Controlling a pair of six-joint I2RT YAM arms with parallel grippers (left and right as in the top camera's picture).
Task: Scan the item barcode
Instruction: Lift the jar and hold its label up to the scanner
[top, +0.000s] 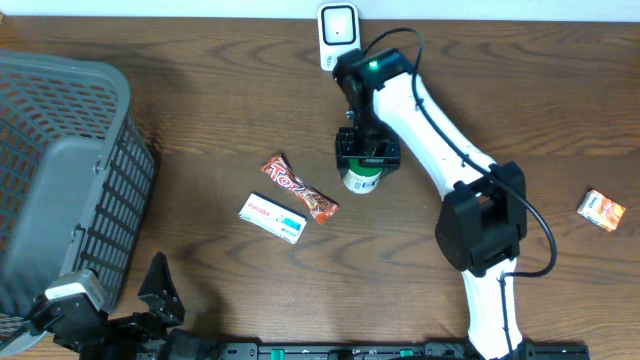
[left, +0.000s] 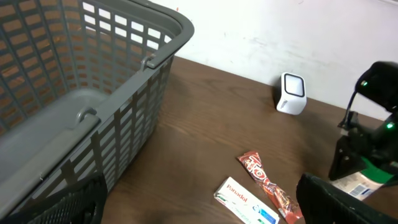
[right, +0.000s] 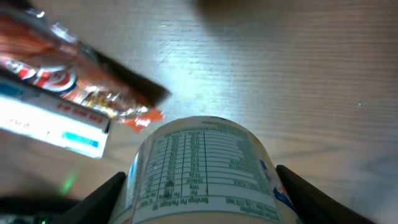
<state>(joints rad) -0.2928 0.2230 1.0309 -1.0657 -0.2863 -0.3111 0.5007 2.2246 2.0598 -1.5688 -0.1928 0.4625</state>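
Where the right arm reaches down at mid-table, a red chocolate bar (top: 300, 188) lies just left of it, its torn wrapper end near the bottle, and a white Panadol box (top: 272, 217) touches the bar's lower side. A white scanner (top: 338, 30) stands at the far edge, just behind the arm, with bare wood between it and the bottle. A small orange packet (top: 601, 210) lies well apart by the right edge. The grey basket (top: 60, 170) fills the left side, lattice walls upright and its bare grey floor showing through the open top. The bottle (right: 205, 168) is white with a green top, its label a nutrition table in green print, with a blue and red mark at one edge. The right gripper (top: 367, 150) has its fingers (right: 305, 196) pressed against both sides of the bottle, clamping it; whether it rests on the table I cannot tell. The left gripper (top: 160, 292) hangs near the front left corner, spread wide and holding nothing.
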